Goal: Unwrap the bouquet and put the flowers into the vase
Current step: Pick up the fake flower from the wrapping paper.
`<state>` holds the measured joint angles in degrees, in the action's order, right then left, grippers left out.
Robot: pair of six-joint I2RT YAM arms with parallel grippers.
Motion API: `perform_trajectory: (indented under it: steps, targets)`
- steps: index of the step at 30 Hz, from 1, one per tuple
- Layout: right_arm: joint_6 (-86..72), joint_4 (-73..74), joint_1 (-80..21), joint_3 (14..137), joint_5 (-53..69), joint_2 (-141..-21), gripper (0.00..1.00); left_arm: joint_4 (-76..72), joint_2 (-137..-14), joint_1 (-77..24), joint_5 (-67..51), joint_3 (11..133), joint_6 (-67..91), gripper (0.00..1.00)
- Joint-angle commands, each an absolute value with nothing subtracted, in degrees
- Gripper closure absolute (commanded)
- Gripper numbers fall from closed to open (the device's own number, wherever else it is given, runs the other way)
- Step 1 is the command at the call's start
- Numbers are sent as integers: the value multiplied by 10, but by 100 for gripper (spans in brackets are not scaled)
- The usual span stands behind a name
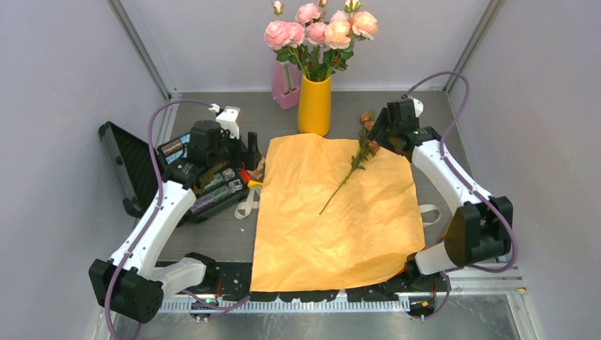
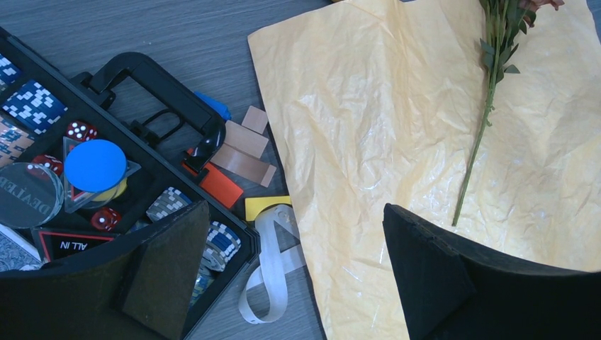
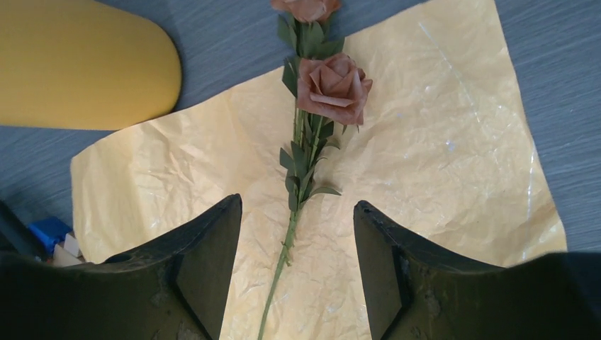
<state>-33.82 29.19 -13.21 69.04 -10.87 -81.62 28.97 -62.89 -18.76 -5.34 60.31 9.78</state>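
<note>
The yellow-orange vase stands at the back centre and holds several pale pink flowers. The orange paper lies spread flat on the table. One stem with brownish roses lies diagonally from about the paper's centre toward its back right corner. My right gripper hovers over that stem, open, with the stem running between its fingers and touching neither. My left gripper is open and holds nothing, above the paper's left edge.
An open black case of poker chips and dice sits left of the paper. A beige ribbon lies beside it, with small coloured blocks nearby. A pink metronome stands left of the vase. Another ribbon loop lies right of the paper.
</note>
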Motion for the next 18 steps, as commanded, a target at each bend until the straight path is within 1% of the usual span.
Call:
perform_trajectory:
  steps: [1, 5, 8, 18]
  targets:
    - [-400, 258, -128, 684, -110, -868, 38, 263, -620, -190, -49, 604, 88, 5]
    - [-419, 241, -128, 685, -105, -918, 42, 264, -619, -190, -50, 605, 89, 5]
    - [-439, 230, -128, 683, -103, -948, 43, 264, -618, -190, -51, 604, 88, 5]
    - [-457, 210, -140, 702, -106, -1032, 43, 265, -619, -190, -54, 606, 88, 5]
